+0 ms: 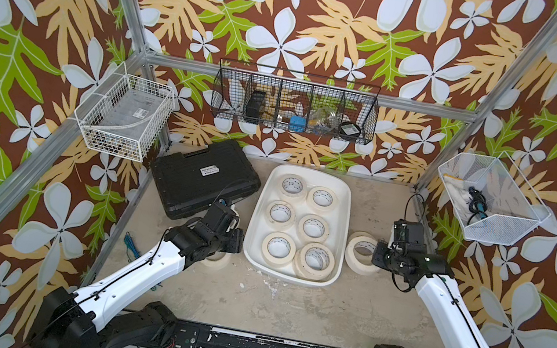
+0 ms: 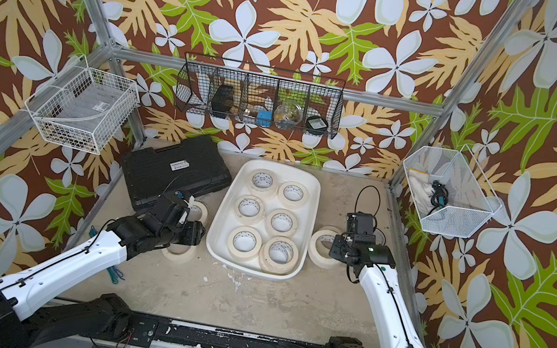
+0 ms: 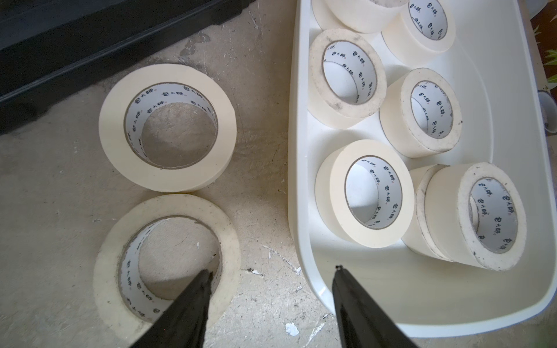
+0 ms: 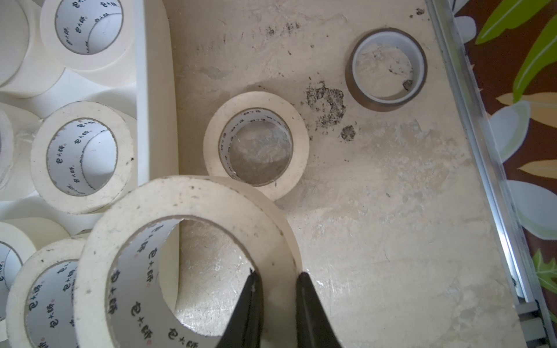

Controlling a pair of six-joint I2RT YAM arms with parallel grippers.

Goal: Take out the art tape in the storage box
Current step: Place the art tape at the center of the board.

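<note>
art tape (image 1: 269, 213): six spots in storage box (image 1: 312, 172), some stacked; more rolls out on table (image 1: 284, 307) | right fingers (image 4: 310, 307): clamped on one roll's wall, beside box | left fingers (image 3: 187, 307): apart, empty | handling: light stiff rings; pinch wall through core

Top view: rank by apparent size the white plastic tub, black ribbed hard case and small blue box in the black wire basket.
1. white plastic tub
2. black ribbed hard case, clearly smaller
3. small blue box
</note>
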